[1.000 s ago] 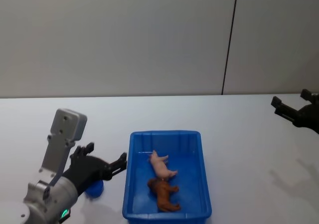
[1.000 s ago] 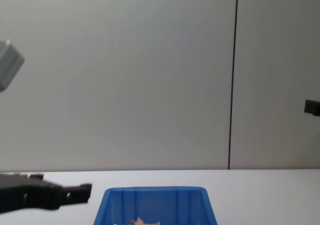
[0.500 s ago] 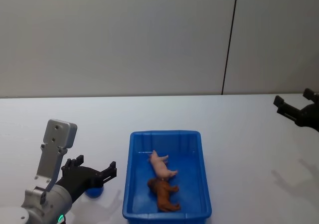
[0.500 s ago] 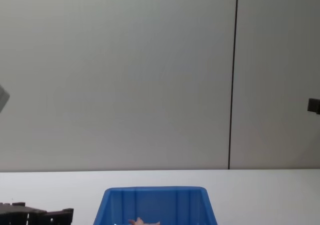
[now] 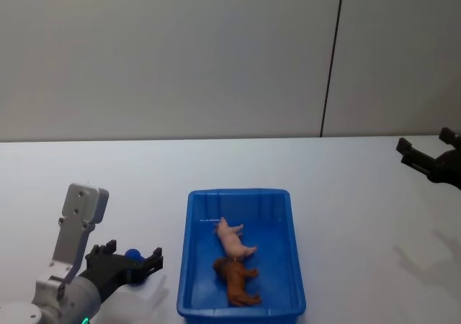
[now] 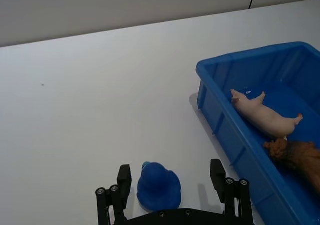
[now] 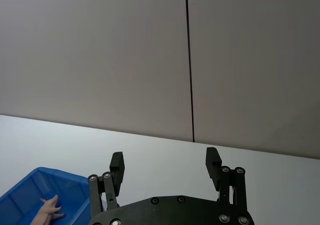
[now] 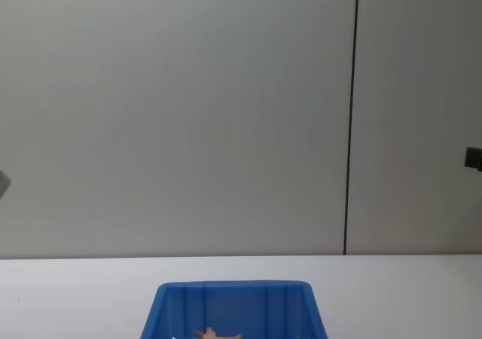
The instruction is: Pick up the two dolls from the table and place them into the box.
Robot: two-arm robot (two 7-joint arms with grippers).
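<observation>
Black left pincer (image 5: 135, 261) lower, nearer

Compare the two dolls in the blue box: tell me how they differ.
The pink doll is pale, smooth and slim; the brown doll is orange-brown and shaggy. The pink doll lies farther from the robot, mid-box; the brown doll lies nearer the near wall. Both lie on their sides inside the box, nearly touching.

A: Place type?
B: Lab or test room, looks like. Plain grey panel wall (image 5: 180, 50) with one dark vertical seam (image 5: 331, 57).
A: Anything else?
B: Wide bare white table (image 5: 144, 173), robot arm with a black gripper (image 7: 165, 167) over it. No home or shop items.
</observation>
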